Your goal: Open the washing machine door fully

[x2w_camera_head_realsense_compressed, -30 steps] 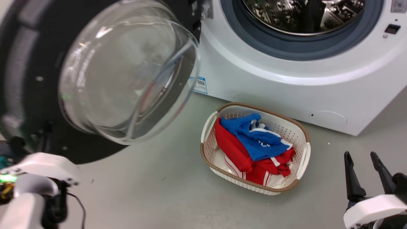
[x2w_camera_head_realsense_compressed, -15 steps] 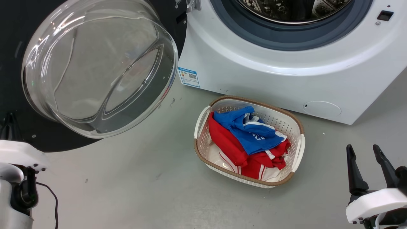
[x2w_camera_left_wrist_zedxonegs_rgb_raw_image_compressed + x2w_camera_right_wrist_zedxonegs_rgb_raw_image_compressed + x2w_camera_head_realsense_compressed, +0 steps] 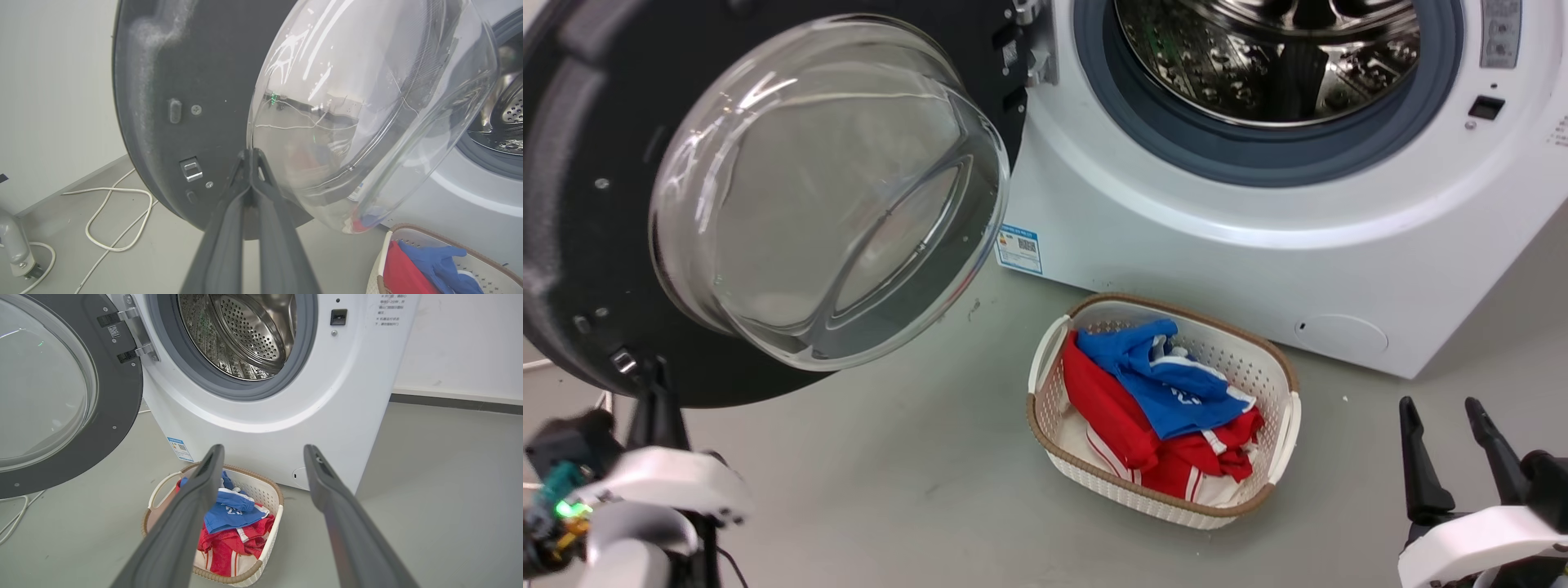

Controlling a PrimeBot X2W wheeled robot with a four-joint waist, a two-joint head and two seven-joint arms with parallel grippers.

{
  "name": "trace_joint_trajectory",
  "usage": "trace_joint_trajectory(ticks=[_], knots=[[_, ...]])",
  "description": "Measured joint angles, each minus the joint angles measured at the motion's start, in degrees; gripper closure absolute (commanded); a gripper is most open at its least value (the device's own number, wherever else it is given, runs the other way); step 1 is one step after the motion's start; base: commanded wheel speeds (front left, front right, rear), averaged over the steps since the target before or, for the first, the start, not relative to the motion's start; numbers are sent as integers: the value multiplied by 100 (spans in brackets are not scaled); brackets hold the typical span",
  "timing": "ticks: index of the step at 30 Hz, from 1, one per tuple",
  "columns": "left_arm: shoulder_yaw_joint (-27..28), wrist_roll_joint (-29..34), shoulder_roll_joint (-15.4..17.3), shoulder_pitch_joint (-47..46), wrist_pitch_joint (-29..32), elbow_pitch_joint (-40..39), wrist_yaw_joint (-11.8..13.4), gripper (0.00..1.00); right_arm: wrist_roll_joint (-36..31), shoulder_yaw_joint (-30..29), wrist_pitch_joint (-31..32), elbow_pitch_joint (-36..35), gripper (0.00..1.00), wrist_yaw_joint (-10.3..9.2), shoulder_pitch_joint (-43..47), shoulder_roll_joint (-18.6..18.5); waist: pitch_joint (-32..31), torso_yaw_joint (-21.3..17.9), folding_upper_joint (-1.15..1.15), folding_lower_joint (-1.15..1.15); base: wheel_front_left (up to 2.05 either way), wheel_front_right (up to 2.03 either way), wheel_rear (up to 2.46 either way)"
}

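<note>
- Progress is judged to be nearly complete: the door [image 3: 572, 204] is swung wide on its hinge [image 3: 137, 335] at the left edge of the machine [image 3: 1258, 245] front, and the drum [image 3: 1258, 57] mouth is wholly uncovered.
- The door's inner face, with its glass bowl [image 3: 825, 196], is turned out towards the robot, and the door's lower rim hangs above the floor [image 3: 890, 490] at the machine's left front corner.
- Whether the hinge stop has been reached cannot be told. At most a short last swing away from the machine is thought to be left.
- The left gripper [image 3: 250, 154] is seen pinched together with nothing between its fingers. Its tips are set before the door's [image 3: 163, 81] dark inner face, just beside the bowl's [image 3: 367, 102] edge and near a small metal catch [image 3: 191, 169].
- Contact between those tips and the door cannot be confirmed. The pose is read as suited to a push on the face, not to a grasp.
- From the head, the left gripper [image 3: 656, 384] is seen pointing up at the door's lower rim.
- The right gripper [image 3: 1439, 408] is held spread and empty, low over the floor at the machine's right front corner, well apart from the door.
- A basket [image 3: 1176, 304] of red and blue clothes [image 3: 1168, 384] stands on the floor near the machine's front edge, clear of the door's swing as far as can be judged.
</note>
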Motion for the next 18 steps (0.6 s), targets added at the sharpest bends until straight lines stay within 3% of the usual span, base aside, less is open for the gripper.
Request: trace_joint_trajectory(ticks=[8,9,10,11,12,13,18], knots=[[-297,119,-389,844,-41,-786,257,100,23,78,-75,94,0,0,182,100,-368,140,0,0,0,0,0],[-328,119,-415,927,-40,-867,270,96,23,74,-75,110,0,0,207,110,-414,155,0,0,0,0,0],[-369,129,-437,1003,-36,-961,299,80,23,74,-78,119,0,0,231,120,-458,169,0,0,0,0,0],[-409,146,-452,1070,-8,-1044,305,54,23,76,-83,126,0,0,242,131,-497,181,0,0,0,0,0],[-436,147,-470,1129,7,-1113,331,21,23,74,-98,133,0,0,248,138,-536,190,0,0,0,0,0],[-470,154,-479,1189,36,-1185,342,0,23,79,-111,135,0,0,257,146,-577,194,0,0,0,0,0],[-687,296,-544,1341,65,-1473,430,0,23,74,-124,113,0,0,286,176,-681,152,0,-1,0,0,0]])
